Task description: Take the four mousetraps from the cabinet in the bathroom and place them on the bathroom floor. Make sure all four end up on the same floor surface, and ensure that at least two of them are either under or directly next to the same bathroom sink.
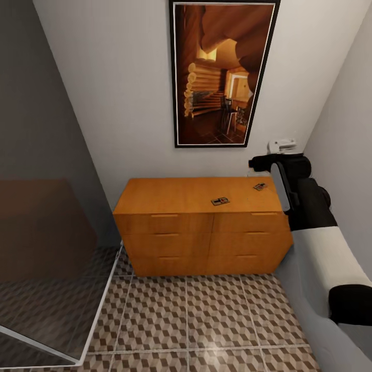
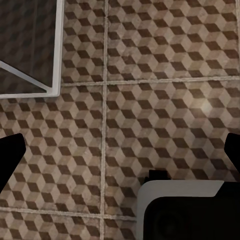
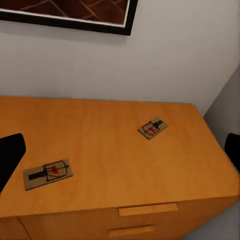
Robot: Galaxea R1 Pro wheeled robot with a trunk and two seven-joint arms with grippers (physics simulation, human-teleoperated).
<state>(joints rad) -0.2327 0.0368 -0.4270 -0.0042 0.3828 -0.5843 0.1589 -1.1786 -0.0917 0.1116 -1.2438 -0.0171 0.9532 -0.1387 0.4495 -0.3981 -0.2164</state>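
Pick-up step, reach phase. Two traps lie apart on the cabinet (image 1: 196, 199) top: near trap (image 3: 48, 173), far trap (image 3: 153, 128). Right gripper (image 3: 120, 160) hangs above them, spread, empty. Left gripper (image 2: 120, 150) spread over the floor (image 2: 150, 100). Next: descend on near trap, pinch its board edges.

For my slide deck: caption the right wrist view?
Two mousetraps lie apart on the orange-brown cabinet top below a framed picture.

R arm (image 1: 305, 206) was raised and extended fwd, wrist bent. R gripper (image 3: 120, 160) jaws stood wide apart, empty. L gripper (image 2: 120, 155) likewise spread, pointed down.
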